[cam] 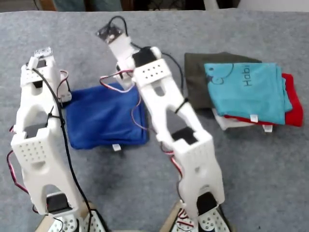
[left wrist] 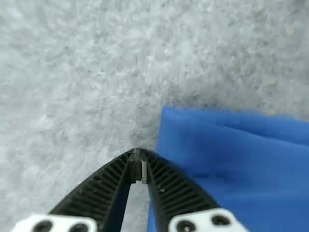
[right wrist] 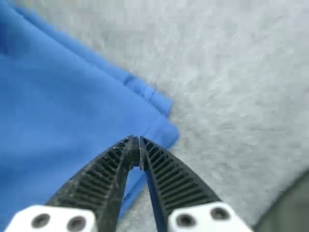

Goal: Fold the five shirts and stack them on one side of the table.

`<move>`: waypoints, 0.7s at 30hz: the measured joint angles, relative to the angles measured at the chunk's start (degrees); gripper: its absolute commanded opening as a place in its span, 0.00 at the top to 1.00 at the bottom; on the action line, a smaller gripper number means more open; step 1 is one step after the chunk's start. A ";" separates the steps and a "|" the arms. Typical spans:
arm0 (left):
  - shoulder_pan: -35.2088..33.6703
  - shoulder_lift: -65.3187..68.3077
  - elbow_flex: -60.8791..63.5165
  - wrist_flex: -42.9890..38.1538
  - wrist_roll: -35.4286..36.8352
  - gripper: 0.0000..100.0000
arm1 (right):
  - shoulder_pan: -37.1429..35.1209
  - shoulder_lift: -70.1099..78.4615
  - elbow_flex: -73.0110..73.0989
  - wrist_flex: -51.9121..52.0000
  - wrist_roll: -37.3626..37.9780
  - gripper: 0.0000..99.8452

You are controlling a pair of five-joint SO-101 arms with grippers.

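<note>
The blue shirt (cam: pixel 104 116) lies folded into a flat, roughly square pad left of centre, with a small white tag at its near edge. To the right, well apart from it, 4 folded shirts sit in 1 pile. A teal shirt (cam: pixel 248 92) with dark print lies on top. A red shirt (cam: pixel 293 108) shows along the right, a white shirt (cam: pixel 229 123) peeks out near, and a dark olive shirt (cam: pixel 203 72) pokes out far left.

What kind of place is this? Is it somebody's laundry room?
Probably not a laundry room; it looks like a robot practice table. Grey fuzzy cloth covers the table, the left arm and right arm stand side by side, and a folded blue shirt lies near a pile of shirts.
</note>
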 measured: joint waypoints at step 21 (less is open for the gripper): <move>-9.32 -27.60 48.70 -10.11 -4.66 0.97 | -6.42 -11.96 22.07 15.56 -4.57 0.98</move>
